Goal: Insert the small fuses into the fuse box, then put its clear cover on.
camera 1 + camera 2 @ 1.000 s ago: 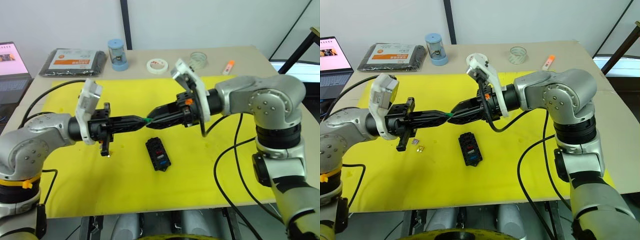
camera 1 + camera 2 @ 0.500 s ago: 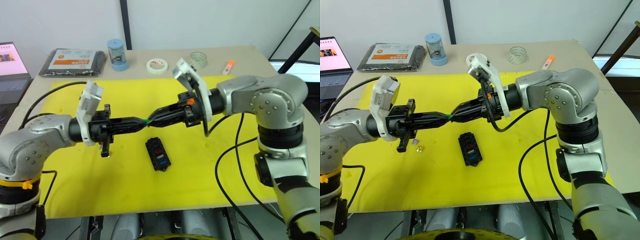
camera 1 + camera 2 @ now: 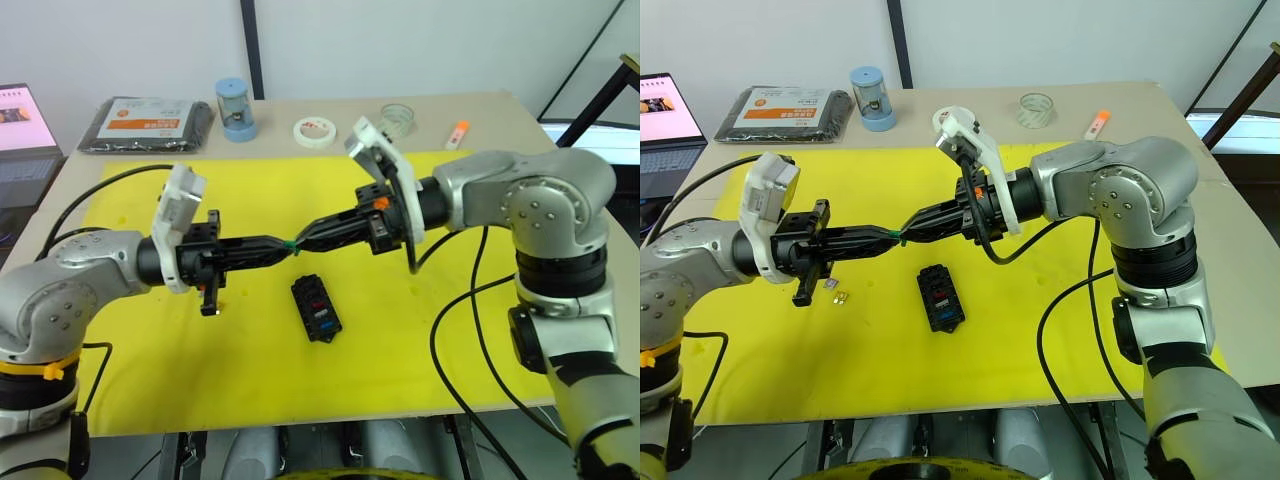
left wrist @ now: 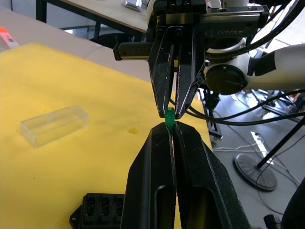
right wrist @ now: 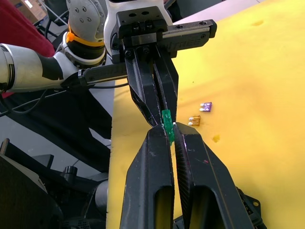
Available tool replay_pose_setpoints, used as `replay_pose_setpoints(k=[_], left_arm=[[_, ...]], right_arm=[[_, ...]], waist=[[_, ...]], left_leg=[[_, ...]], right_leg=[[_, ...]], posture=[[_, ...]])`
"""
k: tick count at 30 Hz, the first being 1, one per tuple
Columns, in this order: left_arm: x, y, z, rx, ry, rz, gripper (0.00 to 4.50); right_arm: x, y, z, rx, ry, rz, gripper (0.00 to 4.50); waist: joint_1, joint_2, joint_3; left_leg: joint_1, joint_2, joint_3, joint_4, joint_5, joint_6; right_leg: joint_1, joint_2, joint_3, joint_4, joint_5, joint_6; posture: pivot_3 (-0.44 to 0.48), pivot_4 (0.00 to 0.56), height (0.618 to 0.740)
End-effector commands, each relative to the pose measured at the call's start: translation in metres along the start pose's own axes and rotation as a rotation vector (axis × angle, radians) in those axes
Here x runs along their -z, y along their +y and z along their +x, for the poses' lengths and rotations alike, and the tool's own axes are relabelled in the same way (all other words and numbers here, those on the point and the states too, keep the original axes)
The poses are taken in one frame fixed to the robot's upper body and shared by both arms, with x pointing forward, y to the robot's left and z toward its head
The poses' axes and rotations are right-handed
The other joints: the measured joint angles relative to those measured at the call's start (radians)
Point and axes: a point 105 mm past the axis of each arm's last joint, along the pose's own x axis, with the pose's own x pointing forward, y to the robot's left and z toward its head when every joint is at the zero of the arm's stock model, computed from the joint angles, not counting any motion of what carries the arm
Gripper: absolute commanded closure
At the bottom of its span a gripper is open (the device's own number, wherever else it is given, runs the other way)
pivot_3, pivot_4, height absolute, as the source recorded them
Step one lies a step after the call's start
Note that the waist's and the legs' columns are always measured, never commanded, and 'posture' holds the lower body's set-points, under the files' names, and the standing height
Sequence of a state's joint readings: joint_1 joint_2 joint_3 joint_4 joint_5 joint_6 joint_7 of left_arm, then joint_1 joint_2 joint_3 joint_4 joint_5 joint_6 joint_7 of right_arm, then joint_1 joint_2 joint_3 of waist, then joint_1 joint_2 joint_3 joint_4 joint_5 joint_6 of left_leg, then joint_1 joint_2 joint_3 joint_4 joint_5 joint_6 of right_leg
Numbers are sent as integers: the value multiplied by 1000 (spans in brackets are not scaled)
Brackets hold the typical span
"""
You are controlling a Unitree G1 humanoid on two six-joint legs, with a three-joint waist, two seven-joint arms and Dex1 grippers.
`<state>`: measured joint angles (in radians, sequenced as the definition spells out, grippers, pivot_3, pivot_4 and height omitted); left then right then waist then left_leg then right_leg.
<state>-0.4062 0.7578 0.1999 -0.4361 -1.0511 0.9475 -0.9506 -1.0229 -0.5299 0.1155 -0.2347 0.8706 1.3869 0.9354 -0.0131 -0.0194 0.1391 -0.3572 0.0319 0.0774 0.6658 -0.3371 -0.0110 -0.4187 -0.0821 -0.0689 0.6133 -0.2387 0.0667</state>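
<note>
Both grippers meet tip to tip in mid-air above the middle of the yellow mat point(image 3: 150, 380), and both are pinched on the same green fuse point(image 4: 168, 116). The left gripper point(image 4: 172, 131) has its fingers pressed together around one end of the fuse, while the right gripper point(image 5: 167, 129) clamps the other end, its fingers likewise together.

Below and slightly toward the front edge of the mat lies the black fuse box point(image 3: 316, 309), flat, with red and blue fuses seated in its slots. A purple fuse point(image 5: 206, 106) and a yellow fuse point(image 5: 194, 120) lie loose on the mat just beside each other, under the left arm. The clear cover point(image 4: 54, 125) rests flat on the mat, apart from the fuse box.

Along the table's far edge stand a black packet with orange label point(image 3: 148, 123), a blue cylinder point(image 3: 235, 108) and two tape rolls point(image 3: 313, 131).
</note>
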Motion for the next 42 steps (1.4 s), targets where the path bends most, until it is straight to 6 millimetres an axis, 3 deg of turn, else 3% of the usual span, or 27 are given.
replay_pose_setpoints(k=[1, 6, 7, 12, 20, 25, 42], left_arm=[[-7, -3, 0, 1, -14, 45, 4500], [-6, -2, 0, -9, 2, 40, 4500], [-4, 0, 0, -24, 22, 45, 4266], [14, 6, -3, -62, 138, 100, 2737], [73, 11, -11, -75, 389, 214, 29], [93, 11, -8, -70, 435, 246, 29], [106, 12, -2, -115, 402, 200, 29]], right_arm=[[-6, 9, 2, -22, 4, -61, 4482], [-4, 9, 3, -16, 19, -77, 4482], [-3, 9, 3, -12, 27, -86, 4495], [9, 2, 2, 35, 114, -176, 4500], [33, -15, 9, 39, 250, -376, 4500], [50, -26, 18, 17, 328, -465, 4500], [71, -43, 25, -25, 371, -488, 4500]], waist=[[0, 0, 0], [0, 0, 0], [0, 0, 0], [0, 0, 0], [1, 0, 0], [1, 0, 0], [2, 0, 0]], left_leg=[[0, 0, 0, 0, 0, 0], [0, 0, 0, 0, 0, 0], [0, 0, 0, 0, 0, 0], [0, 0, 0, 0, 0, 0], [0, -1, 1, -1, 0, 0], [0, 0, 1, -1, 0, 0], [0, 0, 1, 0, 0, 1]], right_leg=[[0, 0, 0, 0, 0, 0], [0, 0, 0, 0, 0, 0], [0, 0, 0, 0, 0, 0], [0, 0, 0, -1, 0, 0], [-1, 1, 0, -2, 0, 0], [-1, 1, 0, -2, 0, 0], [-1, 0, 0, -1, 0, 0]], posture=[[0, 150, 740], [0, 150, 740], [0, 150, 740], [0, 150, 740], [0, 150, 740], [0, 150, 740], [0, 150, 740]])
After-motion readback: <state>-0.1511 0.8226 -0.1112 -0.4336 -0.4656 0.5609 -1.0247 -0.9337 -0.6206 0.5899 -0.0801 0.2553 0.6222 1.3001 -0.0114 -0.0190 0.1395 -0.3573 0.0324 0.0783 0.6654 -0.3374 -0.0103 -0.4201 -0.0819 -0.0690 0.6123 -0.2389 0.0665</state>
